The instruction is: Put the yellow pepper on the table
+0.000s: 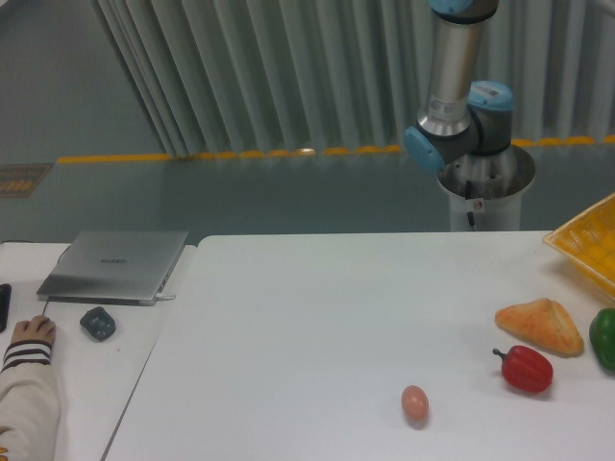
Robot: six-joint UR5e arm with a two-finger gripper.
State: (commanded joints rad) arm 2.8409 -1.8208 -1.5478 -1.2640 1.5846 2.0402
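Note:
The yellow pepper is out of view. The large white table (317, 336) fills the lower middle and right of the camera view. Only the arm's base and lower joints (459, 115) show, behind the table's far edge at the upper right. The gripper itself lies outside the frame.
On the table's right side lie an orange-tan triangular bread (541, 325), a red pepper (525, 369), a small pinkish egg (414, 402) and part of a green pepper (604, 336). A yellow basket (588, 242) sits at the right edge. The left desk holds a grey laptop (117, 265), a dark object (97, 322) and a person's hand (31, 331).

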